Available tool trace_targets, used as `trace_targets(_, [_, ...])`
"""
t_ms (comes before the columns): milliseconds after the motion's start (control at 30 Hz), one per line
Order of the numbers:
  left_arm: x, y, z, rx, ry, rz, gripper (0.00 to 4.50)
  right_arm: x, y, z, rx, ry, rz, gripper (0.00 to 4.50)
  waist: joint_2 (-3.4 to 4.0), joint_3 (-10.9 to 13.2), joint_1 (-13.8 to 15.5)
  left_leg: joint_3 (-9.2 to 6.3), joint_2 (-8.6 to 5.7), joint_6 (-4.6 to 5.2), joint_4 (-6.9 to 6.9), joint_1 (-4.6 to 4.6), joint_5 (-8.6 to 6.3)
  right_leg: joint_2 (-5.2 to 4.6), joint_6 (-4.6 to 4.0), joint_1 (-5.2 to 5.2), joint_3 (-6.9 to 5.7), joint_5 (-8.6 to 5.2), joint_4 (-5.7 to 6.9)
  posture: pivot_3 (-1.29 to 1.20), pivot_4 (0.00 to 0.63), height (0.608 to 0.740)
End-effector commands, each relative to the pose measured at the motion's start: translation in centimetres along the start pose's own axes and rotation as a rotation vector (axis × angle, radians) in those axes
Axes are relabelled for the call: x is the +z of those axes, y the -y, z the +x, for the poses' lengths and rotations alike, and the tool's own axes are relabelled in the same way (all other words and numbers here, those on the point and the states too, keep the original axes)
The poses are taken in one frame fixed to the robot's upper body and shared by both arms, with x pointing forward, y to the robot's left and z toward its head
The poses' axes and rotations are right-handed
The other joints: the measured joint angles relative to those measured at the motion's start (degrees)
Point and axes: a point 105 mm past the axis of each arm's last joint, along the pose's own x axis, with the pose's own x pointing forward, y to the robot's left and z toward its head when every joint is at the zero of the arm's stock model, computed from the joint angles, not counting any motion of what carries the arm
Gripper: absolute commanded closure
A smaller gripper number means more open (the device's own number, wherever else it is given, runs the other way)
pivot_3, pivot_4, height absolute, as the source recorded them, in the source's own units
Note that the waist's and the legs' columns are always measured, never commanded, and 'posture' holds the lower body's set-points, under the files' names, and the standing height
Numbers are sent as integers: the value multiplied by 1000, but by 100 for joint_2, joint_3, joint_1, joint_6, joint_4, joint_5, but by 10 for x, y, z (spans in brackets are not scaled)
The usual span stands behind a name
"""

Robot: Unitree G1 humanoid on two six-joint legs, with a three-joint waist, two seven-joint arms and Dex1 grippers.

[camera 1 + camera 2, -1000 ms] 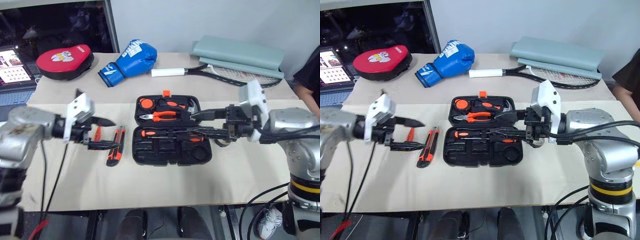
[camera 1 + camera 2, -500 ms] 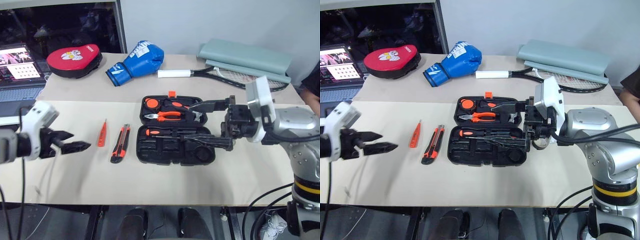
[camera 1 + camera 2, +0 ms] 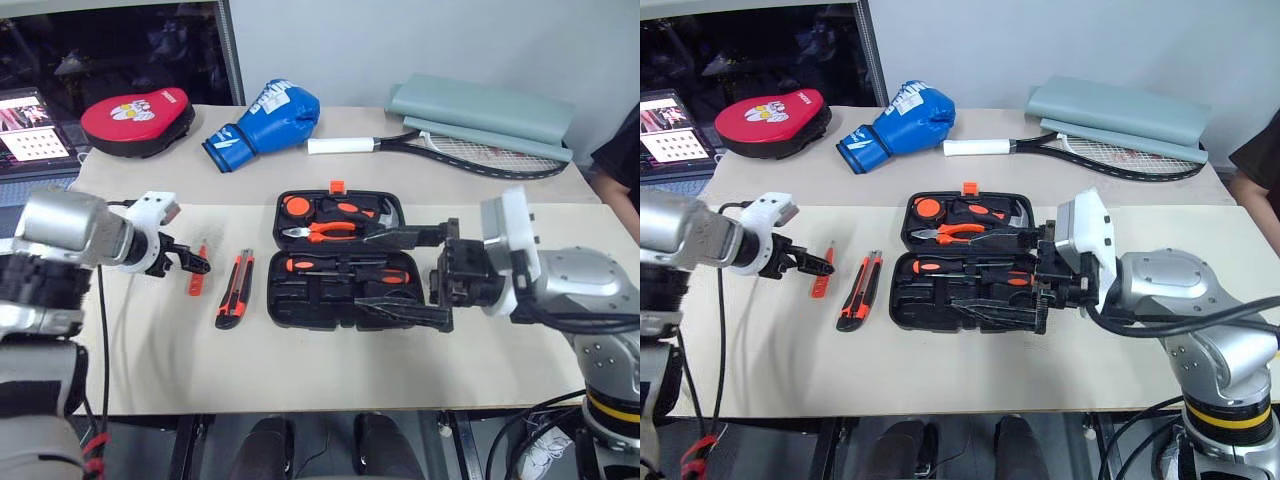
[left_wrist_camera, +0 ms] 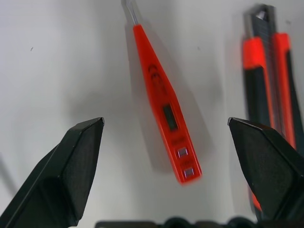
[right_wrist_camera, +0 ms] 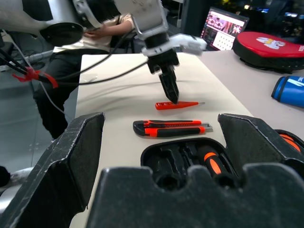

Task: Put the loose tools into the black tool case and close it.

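Tester screwdriver (image 4: 164, 107) between open left tool (image 4: 166, 156)

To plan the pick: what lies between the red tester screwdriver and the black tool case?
The utility knife lies between the tester screwdriver and the case, seen in the left eye view.

punch pad (image 3: 135, 120), boxing glove (image 3: 262, 122), racket (image 3: 440, 145)

Both head views look forward and down over the surface (image 3: 330, 370), centred on the black tool case (image 3: 345, 262). The left wrist view looks down from close above the red tester screwdriver (image 4: 164, 104), beside the utility knife (image 4: 268, 95). The right wrist view looks level across the case (image 5: 190, 159) toward the same two tools.
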Motion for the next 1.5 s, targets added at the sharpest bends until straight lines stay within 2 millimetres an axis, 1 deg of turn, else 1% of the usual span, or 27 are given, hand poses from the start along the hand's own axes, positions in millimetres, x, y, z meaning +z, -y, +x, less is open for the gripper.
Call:
trace_targets(33, [11,1,2,0,6,-17,0,10,-6,-1,-22,40,-53,51,-1,0,16,-3,-1,0,1,-2,0,0,0,-1,-2,0,0,0,150,737])
trace_targets(133, [6,5,9,-12,-30,-9,0,9,-6,-1,-41,41,-54,51,-1,0,9,-3,-1,0,2,-6,0,-1,1,-2,-4,0,-1,0,150,737])
trace_targets(200, [3,4,10,-5,-41,-6,0,10,-7,-2,-52,45,-53,51,-1,0,8,-3,-1,0,1,-5,0,-2,1,-1,-3,0,-1,0,150,737])
trace_targets(267, [0,2,12,-6,-56,-18,519,10,-7,-3,-63,47,-52,0,-1,0,10,-5,0,0,1,-5,0,-2,1,-2,-3,-1,-1,0,150,737])
trace_targets(300, [-2,2,13,-9,-62,-23,668,10,-7,-3,-67,48,-51,0,-1,0,11,-5,0,0,1,-4,0,-2,1,-2,-3,-1,-1,0,150,737])
trace_targets(333, [-4,1,15,-7,-70,-21,1086,10,-7,-3,-70,48,-51,0,-1,0,10,-5,0,0,2,-4,0,-2,1,-1,-3,-1,-1,0,150,737])
trace_targets(367, [-6,0,17,-2,-78,-20,1401,10,-7,-3,-73,48,-50,0,-1,0,10,-4,0,1,2,-4,0,-2,1,0,-3,-1,-1,0,150,737])
trace_targets(467, [-11,-3,25,15,-90,-16,2641,10,-7,-4,-80,47,-51,0,-1,-1,16,-4,-1,1,2,-3,0,-3,2,1,-3,-1,-1,0,150,737])
trace_targets(600, [-9,-3,30,9,-83,-16,4023,10,-8,-6,-82,36,-55,0,0,-4,46,-5,-3,1,2,4,0,-6,2,8,-3,-1,1,0,150,737])
trace_targets(800, [-6,-4,30,4,-67,3,4076,9,-10,-9,-74,18,-60,0,-1,-5,59,-3,-2,1,4,20,1,-6,4,21,-1,-2,3,0,150,737])
trace_targets(967, [4,-8,26,3,-25,52,4076,7,-12,-11,-67,2,-58,0,1,-6,92,-3,-2,0,4,21,2,-6,3,22,-1,-2,4,0,150,737])
trace_targets(1033, [11,-7,24,-4,-1,121,4076,6,-12,-12,-65,-4,-55,0,0,-6,112,-3,-2,1,6,20,3,-5,3,22,-1,-2,4,0,150,737])
trace_targets(1133, [30,0,17,-62,85,282,4076,0,-14,-14,-62,-37,-50,0,0,-5,144,-3,-2,0,7,18,3,-5,3,21,-2,-2,4,0,150,737])
trace_targets(1167, [41,9,10,-122,133,368,4076,-4,-16,-16,-57,-57,-37,0,-1,-5,148,-3,-1,0,9,11,3,-4,3,16,-4,-2,3,0,150,737])
trace_targets(1267, [62,31,-9,-248,206,581,4076,-11,-19,-19,-45,-92,-5,0,-12,1,155,-6,1,1,25,-20,3,-4,2,0,-13,-1,-2,0,150,737])
trace_targets(1333, [75,44,-18,-294,243,690,4076,-12,-20,-21,-39,-100,2,0,-20,6,156,-5,1,5,29,-29,0,-6,4,-1,-14,0,-9,0,150,737])
trace_targets(1400, [86,55,-24,-320,266,761,4076,-13,-20,-21,-37,-105,4,0,-21,7,152,-6,0,11,31,-35,-3,-6,7,0,-17,0,-20,0,150,737])
trace_targets(1467, [93,84,-34,-410,262,946,4076,-16,-20,-23,-38,-124,5,0,-21,7,153,-3,0,18,31,-35,-8,-6,9,2,-16,1,-31,0,150,737])
trace_targets(1500, [94,92,-38,-439,253,1008,4076,-17,-20,-23,-39,-130,5,0,-21,7,152,-4,-1,18,30,-38,-8,-6,12,3,-18,2,-38,0,150,737])
